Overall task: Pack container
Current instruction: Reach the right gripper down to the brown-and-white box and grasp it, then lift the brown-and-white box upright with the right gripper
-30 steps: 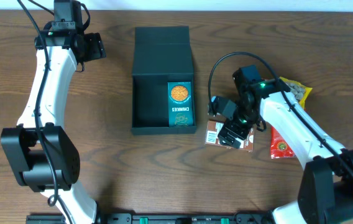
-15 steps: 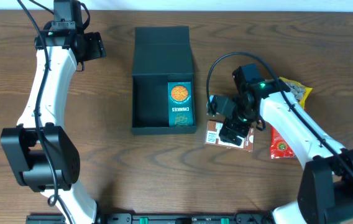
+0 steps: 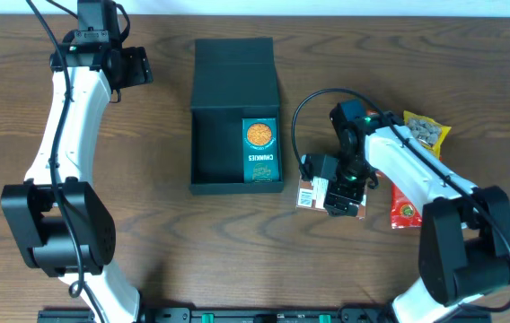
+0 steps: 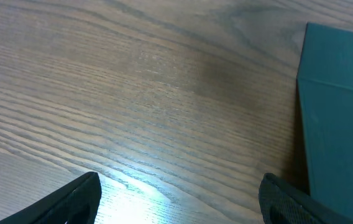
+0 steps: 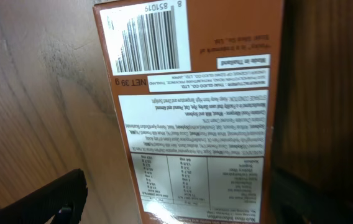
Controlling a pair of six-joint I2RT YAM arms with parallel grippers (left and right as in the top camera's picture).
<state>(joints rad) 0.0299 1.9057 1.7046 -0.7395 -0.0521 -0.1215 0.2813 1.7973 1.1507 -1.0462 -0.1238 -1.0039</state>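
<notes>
Container point(image 3: 215, 148) lies lengthwise near-to-far, flap farthest; left tool point(image 4: 179, 183) and right tool point(image 5: 175, 186) gape wide.

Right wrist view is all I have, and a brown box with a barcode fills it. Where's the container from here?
Observer: The container sits open to the left of the brown box, with its lid flap folded back.
Operator: Anything in it already?
Observer: One teal Chunkies box, lying flat against the right wall.
Operator: What else is left to pack?
Observer: A red pack and a yellow bag lie just right of the brown box.
</notes>
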